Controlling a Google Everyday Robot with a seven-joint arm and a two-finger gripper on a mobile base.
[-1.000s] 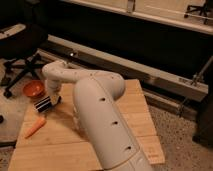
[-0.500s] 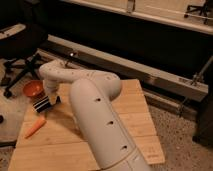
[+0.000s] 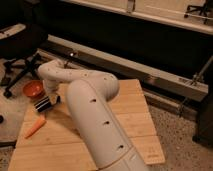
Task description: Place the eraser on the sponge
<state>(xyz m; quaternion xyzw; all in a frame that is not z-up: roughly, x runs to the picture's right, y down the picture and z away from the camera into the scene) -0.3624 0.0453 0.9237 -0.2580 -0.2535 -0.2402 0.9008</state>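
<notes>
- Tabletop (image 3: 135, 115): pale wooden boards. All the task's things crowd its far-left corner.
- My arm (image 3: 92, 107): white. It rises from the near edge, bends over the middle, then reaches left and dips at the far-left corner.
- Orange bowl (image 3: 33, 90): round, at the far-left corner. I cannot tell whether it stands on the boards or just off them.
- Jaws: at the arm's end, low over the far-left corner, right of the bowl. My wrist hides them, so I cannot tell how wide they stand or whether they hold anything.
- Carrot (image 3: 35, 127): orange, by the left edge, nearer than the eraser.
- Eraser (image 3: 42, 104): black with a pale stripe, directly beneath the jaws on their near-left side. Its long axis runs left to right, the right end slightly farther away.
- Sponge (image 3: 54, 99): only a bluish fleck at the eraser's right end, mostly hidden. I cannot tell whether the eraser rests on it.
</notes>
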